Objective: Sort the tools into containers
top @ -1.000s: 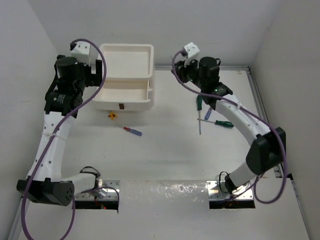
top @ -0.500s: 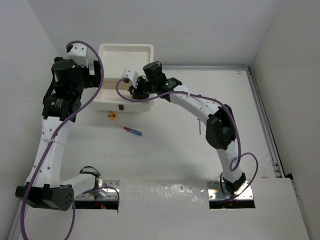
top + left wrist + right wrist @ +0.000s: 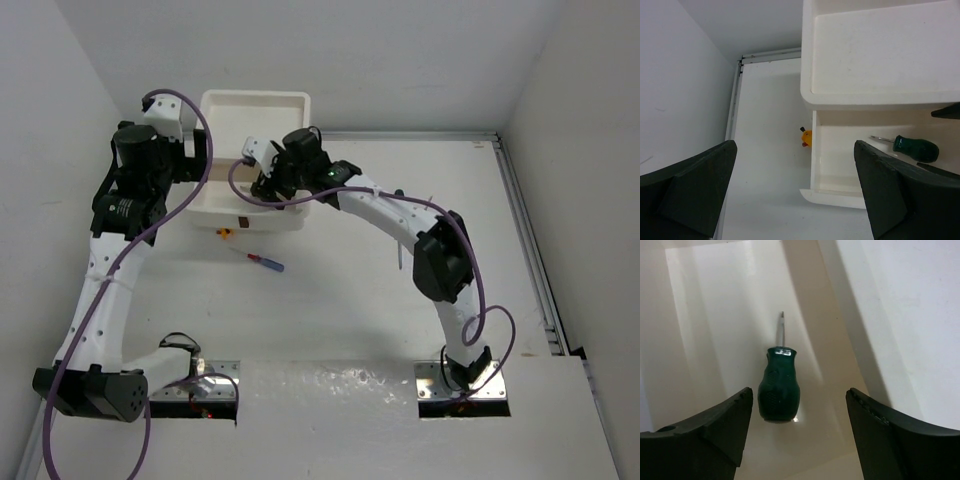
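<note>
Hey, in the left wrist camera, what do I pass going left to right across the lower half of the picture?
left gripper's finger → yellow-orange toy → stubby dark green screwdriver, lying in the open drawer.

Bright, even overhead light washes the white counter (image 3: 330, 300), shadows under the arms (image 3: 95, 290) soft and faint. Glare sparkles on the shiny strip (image 3: 330, 380) at the near edge. Right wrist view: the right hand (image 3: 798, 400) shows dark, soft-edged fingers (image 3: 700, 435), while the dark green screwdriver (image 3: 779, 390) sits sharp, a glint at its butt, slanted shadow bands crossing the drawer (image 3: 715, 315).
</note>
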{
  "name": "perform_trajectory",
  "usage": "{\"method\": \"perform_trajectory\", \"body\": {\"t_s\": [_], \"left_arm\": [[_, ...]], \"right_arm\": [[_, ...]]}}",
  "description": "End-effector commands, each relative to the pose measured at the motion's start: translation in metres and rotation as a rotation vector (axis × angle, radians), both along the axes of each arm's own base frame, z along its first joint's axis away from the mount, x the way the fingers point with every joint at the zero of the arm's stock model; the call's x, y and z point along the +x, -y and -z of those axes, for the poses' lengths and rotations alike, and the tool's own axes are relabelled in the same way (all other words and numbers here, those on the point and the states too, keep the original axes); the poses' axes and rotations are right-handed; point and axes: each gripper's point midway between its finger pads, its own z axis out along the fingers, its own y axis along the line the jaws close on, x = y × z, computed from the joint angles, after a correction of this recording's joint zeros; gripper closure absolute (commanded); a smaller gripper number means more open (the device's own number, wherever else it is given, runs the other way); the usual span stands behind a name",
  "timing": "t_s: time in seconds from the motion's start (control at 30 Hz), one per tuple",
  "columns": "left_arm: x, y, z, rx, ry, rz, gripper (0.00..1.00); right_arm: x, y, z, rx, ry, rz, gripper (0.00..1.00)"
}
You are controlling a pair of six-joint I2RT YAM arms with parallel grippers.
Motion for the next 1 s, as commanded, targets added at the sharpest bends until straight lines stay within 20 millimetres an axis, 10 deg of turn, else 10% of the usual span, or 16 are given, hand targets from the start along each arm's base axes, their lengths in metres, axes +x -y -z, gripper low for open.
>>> {"method": "perform_trajectory", "body": {"t_s": [0.0,0.1,0.23,0.4,0.53,0.7,0.77,0.97], "left_arm": [[0.0,-0.002,-0.019,-0.014,0.077,-0.001,0.0],[0.001,-0.001,-0.019,-0.017,0.077,0.002,0.0],[0.002,0.0,-0.015,-0.015,0.074,0.01,0.0],[0.006,0.001,-0.009,-0.015,0.064,0.012,0.0],[0.006,0.0,-0.008,-0.016,0.063,0.01,0.0],[0.007,-0.003,-0.006,-0.001,0.057,-0.002,0.0],[0.008,-0.003,-0.005,0.001,0.056,-0.006,0.0],[0.009,-0.002,-0.002,-0.002,0.048,0.001,0.0]], "right_arm": [[-0.005,0.009,-0.1,0.223,0.089,0.118,0.21],[-0.011,0.033,-0.137,0.341,0.121,0.226,0.28],[-0.012,0.101,-0.179,0.558,0.108,0.432,0.68],[0.012,0.183,-0.163,0.687,0.002,0.66,0.65],[0.039,0.254,-0.106,0.57,-0.031,0.883,0.53],[0.066,0.327,0.016,0.298,-0.211,1.161,0.38],[0.071,0.33,0.066,0.192,-0.311,1.173,0.32],[0.079,0.331,0.13,0.035,-0.422,1.183,0.32]]}}
